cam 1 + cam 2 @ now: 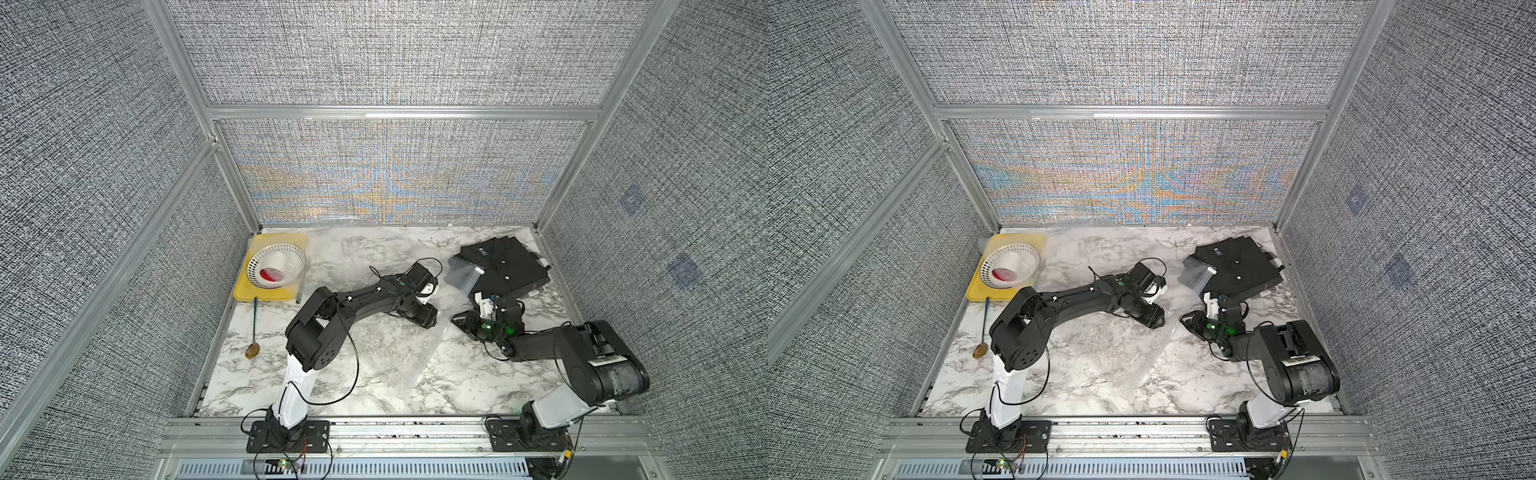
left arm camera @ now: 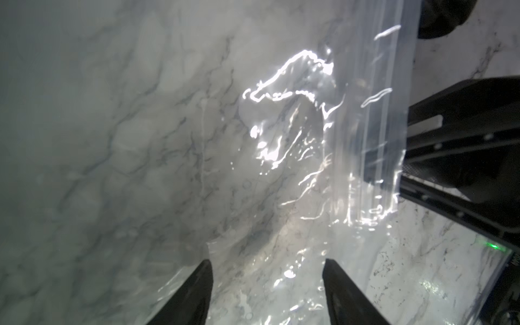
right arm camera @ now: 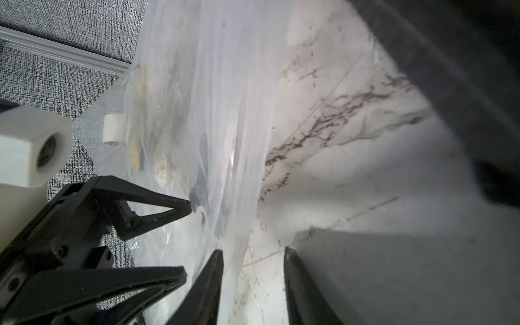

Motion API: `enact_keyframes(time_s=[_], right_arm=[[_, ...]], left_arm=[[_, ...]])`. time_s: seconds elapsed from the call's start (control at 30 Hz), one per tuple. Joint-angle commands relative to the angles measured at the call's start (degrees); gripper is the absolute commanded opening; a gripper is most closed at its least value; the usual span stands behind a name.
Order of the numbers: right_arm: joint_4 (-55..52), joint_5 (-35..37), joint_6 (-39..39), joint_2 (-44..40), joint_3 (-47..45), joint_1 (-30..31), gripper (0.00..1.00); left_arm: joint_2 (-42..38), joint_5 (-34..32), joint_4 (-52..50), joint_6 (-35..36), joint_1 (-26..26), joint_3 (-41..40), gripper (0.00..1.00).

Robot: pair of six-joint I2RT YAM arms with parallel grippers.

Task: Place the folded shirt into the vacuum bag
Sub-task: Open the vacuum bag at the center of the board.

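The clear vacuum bag (image 1: 459,276) (image 1: 1196,274) lies across the marble table, and its zip edge runs from beside the shirt toward the front. The folded black shirt (image 1: 507,266) (image 1: 1241,266) rests at the back right, outside the bag. My left gripper (image 2: 267,261) (image 1: 430,319) is low over the bag's edge, jaws apart, with crinkled film (image 2: 374,112) lying between and under the fingers. My right gripper (image 3: 254,250) (image 1: 463,323) faces it from the right, jaws apart at the bag's edge, with clear film between the fingers. One finger touches the bag's edge (image 3: 219,112). The left gripper (image 3: 187,239) shows close beside it.
A yellow tray (image 1: 245,291) at the back left holds a white perforated basket (image 1: 276,266) with something red inside. A spoon (image 1: 253,332) lies in front of the tray. Fabric walls on metal frames close in the table on three sides.
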Motion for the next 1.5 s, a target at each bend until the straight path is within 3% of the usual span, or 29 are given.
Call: enact_keyframes(time_s=[0.0,0.13,0.27,0.37,0.5,0.73,0.83,1.1,1.3,1.47], right_arm=[[0.54,0.5,0.18,0.94,1.5,0.59,0.39],[0.72,0.39,0.38,3.23,3.6,1.33,0.37],[1.3,0.51,1.02,4.09,4.83,1.79,0.24],[1.43,0.38,1.52,4.22,5.9,2.19,0.15],[1.54,-0.1,2.27,3.78,7.16,2.98,0.04],[1.63,-0.67,3.86,2.65,8.49,4.41,0.0],[1.04,-0.72,3.88,2.11,9.28,5.08,0.0],[-1.83,0.71,3.05,-0.04,9.04,6.13,0.0],[-5.97,3.7,0.95,-2.08,8.43,6.29,0.0],[-7.1,4.37,0.16,-1.82,8.57,6.44,0.0]], left_arm=[[-0.71,-0.9,0.29,0.68,0.29,0.57,0.65],[-1.35,0.38,0.07,1.16,0.26,1.1,0.66],[-2.64,0.56,0.1,1.93,-0.62,1.14,0.79],[-2.93,-3.18,-0.97,3.6,-2.37,1.55,0.85],[-1.01,-8.95,-3.86,5.05,-4.16,3.96,0.86],[0.0,-16.26,-5.92,5.58,-6.67,6.8,0.86],[0.04,-22.16,-6.88,5.04,-6.86,7.38,0.83],[-2.14,-32.28,-7.29,3.92,-6.53,8.31,0.52],[-3.58,-31.7,-7.99,3.4,-5.59,8.97,0.46],[-4.78,-25.66,-7.66,1.64,-3.67,8.75,0.45]])
